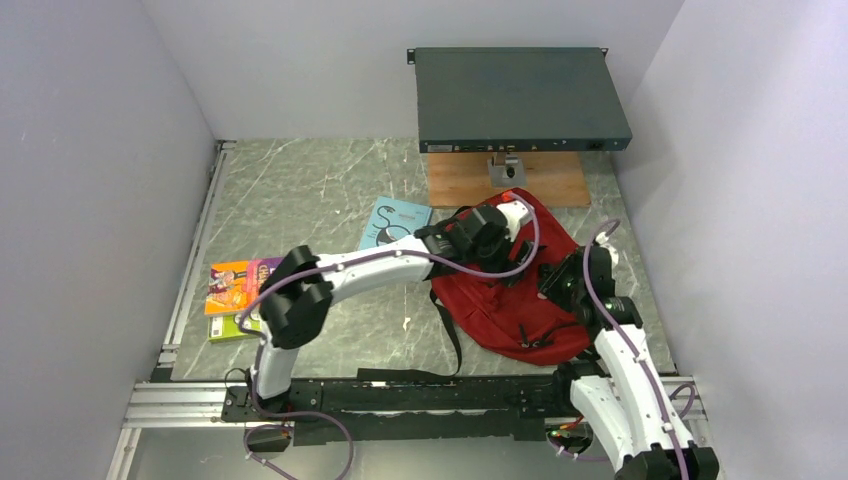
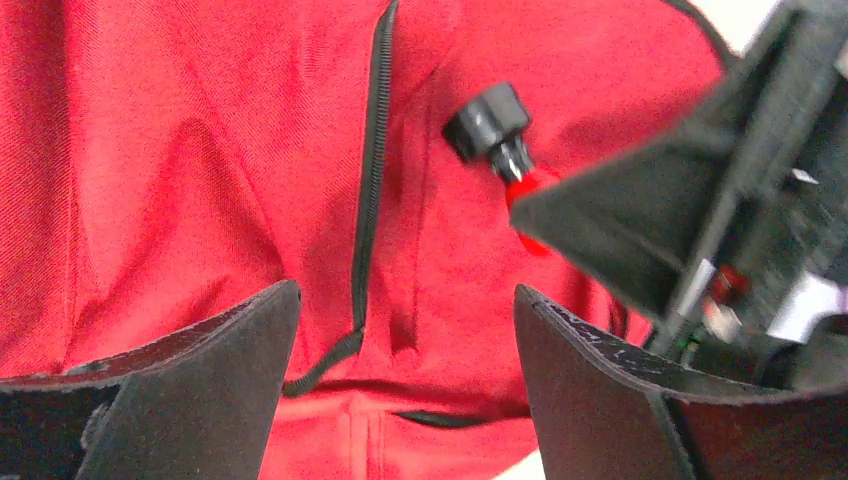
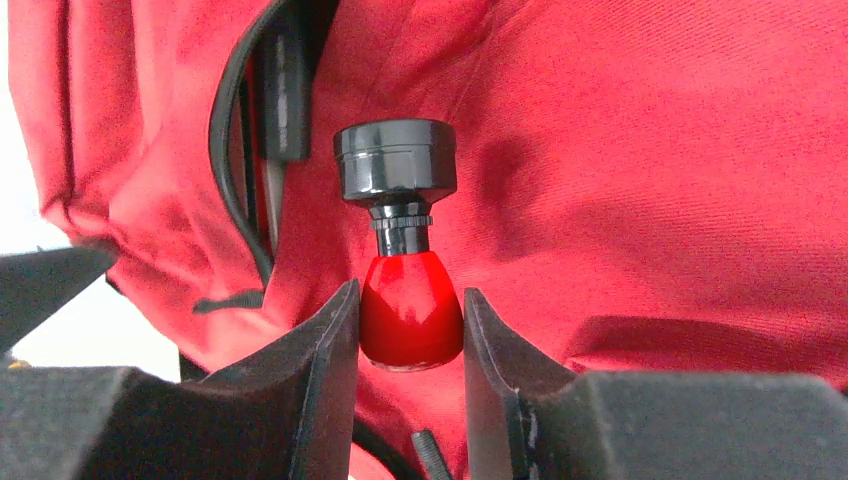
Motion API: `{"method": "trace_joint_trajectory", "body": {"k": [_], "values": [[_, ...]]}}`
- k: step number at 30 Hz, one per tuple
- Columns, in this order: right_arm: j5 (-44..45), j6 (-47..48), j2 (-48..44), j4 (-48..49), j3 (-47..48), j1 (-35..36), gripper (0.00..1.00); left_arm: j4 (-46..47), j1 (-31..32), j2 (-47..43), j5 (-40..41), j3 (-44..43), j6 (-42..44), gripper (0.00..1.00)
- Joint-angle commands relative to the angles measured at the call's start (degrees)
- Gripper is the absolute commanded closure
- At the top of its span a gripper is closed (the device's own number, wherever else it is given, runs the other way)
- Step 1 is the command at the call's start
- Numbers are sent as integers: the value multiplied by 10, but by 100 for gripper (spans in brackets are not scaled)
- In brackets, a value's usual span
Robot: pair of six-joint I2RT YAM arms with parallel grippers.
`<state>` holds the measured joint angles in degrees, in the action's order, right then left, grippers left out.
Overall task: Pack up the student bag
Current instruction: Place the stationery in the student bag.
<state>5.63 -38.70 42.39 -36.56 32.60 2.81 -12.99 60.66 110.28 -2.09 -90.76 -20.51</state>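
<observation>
- The right gripper is clamped narrowly on a red knob with a black cap. The knob stands at the centre of the right wrist view against the bag's cloth. It looks like a loose item, not fixed to the zip.
- The left gripper hangs with its jaws wide apart and nothing between them, just above the fabric. A black zipper runs down the middle of its frame.
- The student bag lies flat on the table, right of centre in the top view, with both arms' heads over it.
- In the upper left of the right wrist view the zip gapes a little and a dark slit of interior shows. Whether anything is inside cannot be told.
- A teal book lies just beside the bag's upper left corner. A stack of colourful books sits well apart at the left edge of the table.
- By my reading the task is early: the bag is already open a little, the red item is still held over it, and every book in sight is outside it and remains to be loaded.
</observation>
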Motion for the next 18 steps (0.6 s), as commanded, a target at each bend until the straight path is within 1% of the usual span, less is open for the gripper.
{"method": "trace_joint_trajectory", "body": {"k": [1,4,7,11,15,18], "values": [[-113,27,-29,94,-44,-2,100,-3,6,58,45,-71,32,16],[-110,46,-13,131,-63,-4,100,-12,6,98,58,-111,40,19],[-135,49,11,167,-77,-6,100,-19,7,129,77,-137,39,24],[-188,56,23,225,-95,-9,100,-25,6,146,106,-152,41,35],[-222,70,31,264,-103,-12,100,-46,5,153,132,-169,41,54],[-228,68,36,286,-106,-13,100,-56,2,155,128,-180,42,63]]}}
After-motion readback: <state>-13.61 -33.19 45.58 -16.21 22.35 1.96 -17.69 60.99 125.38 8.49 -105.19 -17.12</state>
